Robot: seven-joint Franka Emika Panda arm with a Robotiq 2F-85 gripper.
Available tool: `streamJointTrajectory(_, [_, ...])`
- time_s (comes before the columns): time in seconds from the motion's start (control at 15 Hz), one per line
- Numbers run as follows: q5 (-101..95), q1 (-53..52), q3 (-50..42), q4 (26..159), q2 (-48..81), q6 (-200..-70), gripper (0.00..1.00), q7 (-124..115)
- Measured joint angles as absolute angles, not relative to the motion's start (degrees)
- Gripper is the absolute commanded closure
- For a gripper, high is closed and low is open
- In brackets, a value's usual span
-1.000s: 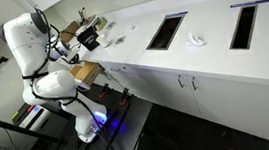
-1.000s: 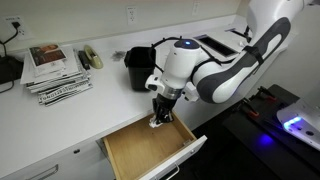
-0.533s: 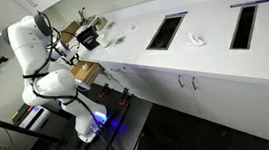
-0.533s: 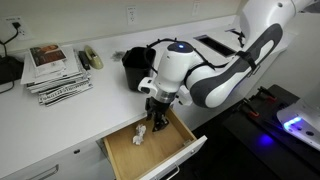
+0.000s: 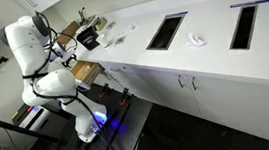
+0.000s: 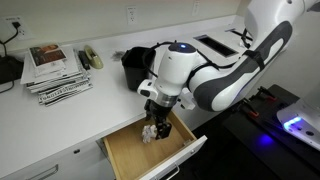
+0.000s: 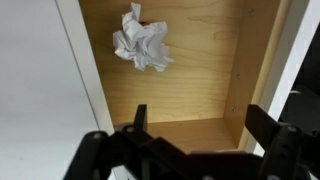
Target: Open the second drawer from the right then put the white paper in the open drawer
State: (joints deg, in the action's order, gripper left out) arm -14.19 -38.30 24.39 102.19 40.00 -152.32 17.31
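The shallow drawer with a plain white front and light tan wood inside (image 6: 125, 152) is pulled open, out from under the white worktop (image 6: 100, 92). The wrist view looks straight down into it. A crumpled ball of white paper (image 7: 141, 50) lies on the wood floor of the drawer, near the worktop edge. In an exterior view the paper (image 6: 150, 134) sits just under the tip of the big white robot arm (image 6: 205, 80).

The jaws are spread wide and hold nothing. They hang above the drawer, and the paper lies apart from them with bare wood in between.

So both parts of the job look done: the drawer is open and the paper is inside it. The step in hand seems to be letting go and getting clear.

The next move should be to lift the arm straight up and out of the drawer. It should keep the jaws wide so they do not catch the paper, and stay off the drawer's walls and front so nothing gets bumped. The paper is light, so a small knock could roll it.
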Motion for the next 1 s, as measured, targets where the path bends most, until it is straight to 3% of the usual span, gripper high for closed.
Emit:
streamJointTrajectory(0.6, [-11.8, -38.1, 31.9, 110.2, 29.2, -136.1, 0.00, 20.1])
streamJointTrajectory(1.0, [-11.7, -38.5, 31.4, 110.3, 29.4, -135.8, 0.00, 20.1])
